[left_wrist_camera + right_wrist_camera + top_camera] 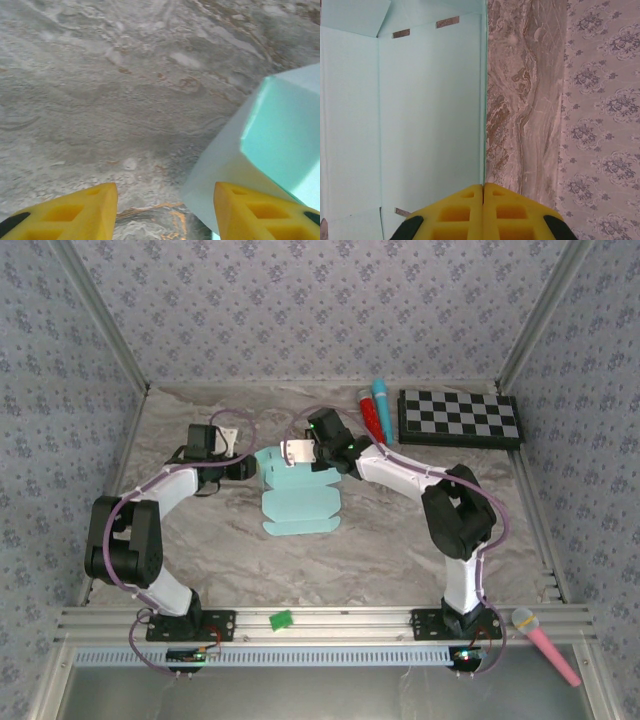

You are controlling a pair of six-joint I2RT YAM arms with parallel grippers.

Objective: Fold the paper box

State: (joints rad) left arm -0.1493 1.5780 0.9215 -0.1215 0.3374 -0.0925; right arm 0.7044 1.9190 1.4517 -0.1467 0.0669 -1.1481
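Paper box [300, 502] mid-worktop [400, 540], half-formed. Our right hand [483, 189] pressed together, pinching panel edge. Left hand [165, 202] half-spread beside box wall. We'd keep pinch firm, fold along crease, left bracing wall.

So the right end effector [483, 189] has its yellow fingers [455, 215] pressed tight together right on the right-hand edge of the paper box [430, 115], mint panels with a few little slits [447, 22] on the left, marbled worktop [520, 100] and flowery wallpaper [600, 110] off to the right.
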